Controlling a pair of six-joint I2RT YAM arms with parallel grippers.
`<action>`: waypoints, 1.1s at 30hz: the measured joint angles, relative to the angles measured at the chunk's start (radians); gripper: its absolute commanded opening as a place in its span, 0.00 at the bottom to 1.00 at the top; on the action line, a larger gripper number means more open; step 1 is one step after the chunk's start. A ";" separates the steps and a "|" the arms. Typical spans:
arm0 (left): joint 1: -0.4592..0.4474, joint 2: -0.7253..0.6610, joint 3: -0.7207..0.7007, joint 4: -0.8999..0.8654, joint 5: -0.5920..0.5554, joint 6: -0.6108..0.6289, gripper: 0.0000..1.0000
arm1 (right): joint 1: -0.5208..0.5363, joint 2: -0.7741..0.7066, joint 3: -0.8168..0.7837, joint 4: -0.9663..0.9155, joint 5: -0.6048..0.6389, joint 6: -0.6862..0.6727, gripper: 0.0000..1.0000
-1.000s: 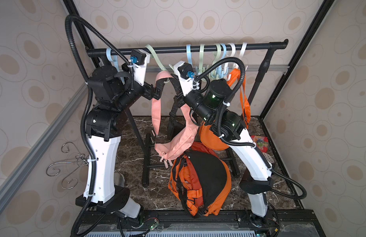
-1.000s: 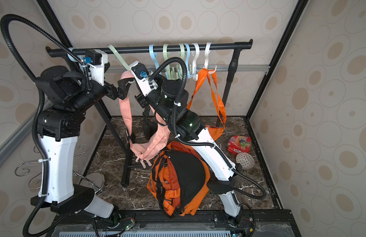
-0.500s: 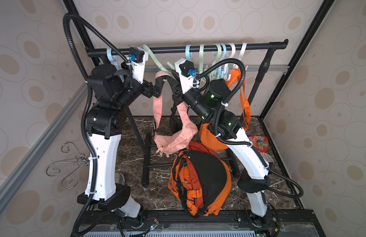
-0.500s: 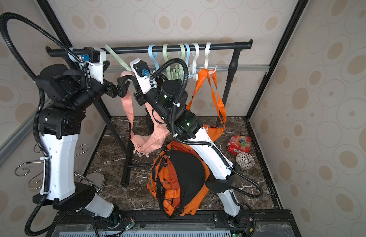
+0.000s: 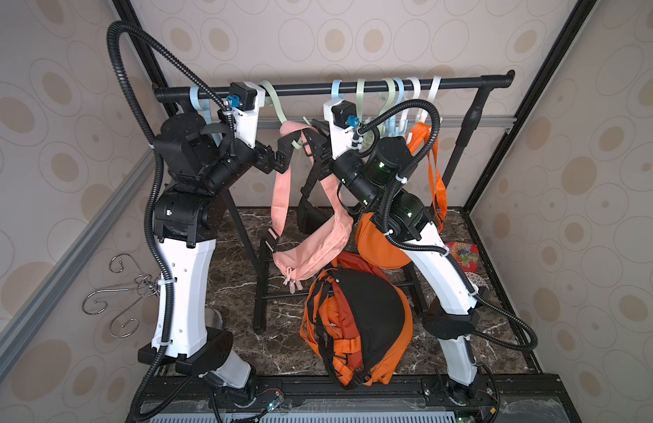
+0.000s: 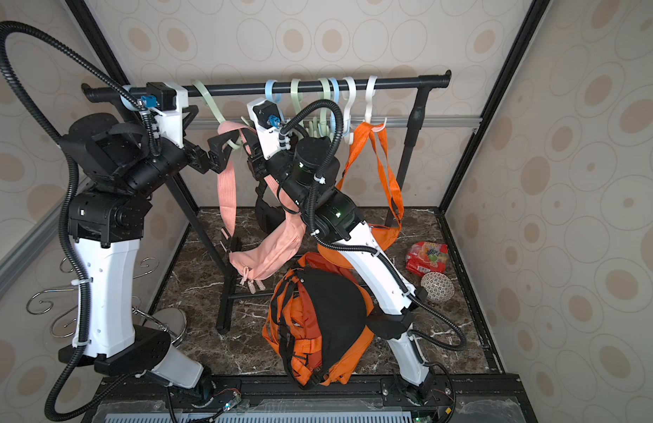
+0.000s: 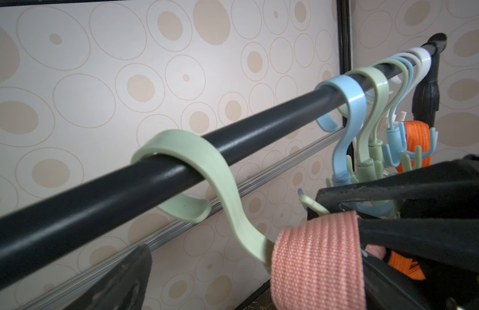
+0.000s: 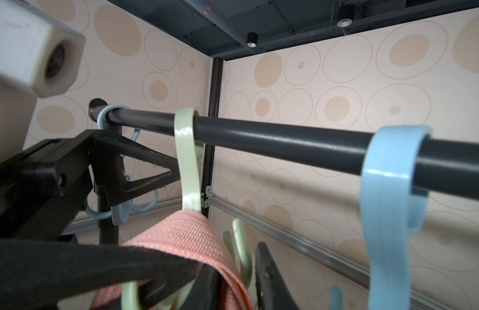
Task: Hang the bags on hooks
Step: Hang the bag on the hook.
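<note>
The pink bag hangs by its pink strap. The strap lies over the lower end of a pale green hook on the black rail. My right gripper is shut on the strap beside one green prong of the hook. My left gripper stands open, its fingers on either side of the strap just under the hook.
Several blue, green and white hooks crowd the rail's right half. An orange bag hangs from a white one, and a black bag hangs behind. An orange-black backpack lies on the floor, with a snack packet and a bowl.
The right gripper has moved up toward the rail with the strap. The pink bag's body hangs in about the same place. The left gripper stayed open by the hook.
</note>
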 measured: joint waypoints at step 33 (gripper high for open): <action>0.198 -0.003 -0.138 0.222 0.305 -0.450 1.00 | 0.019 0.018 -0.014 0.006 -0.018 -0.005 0.16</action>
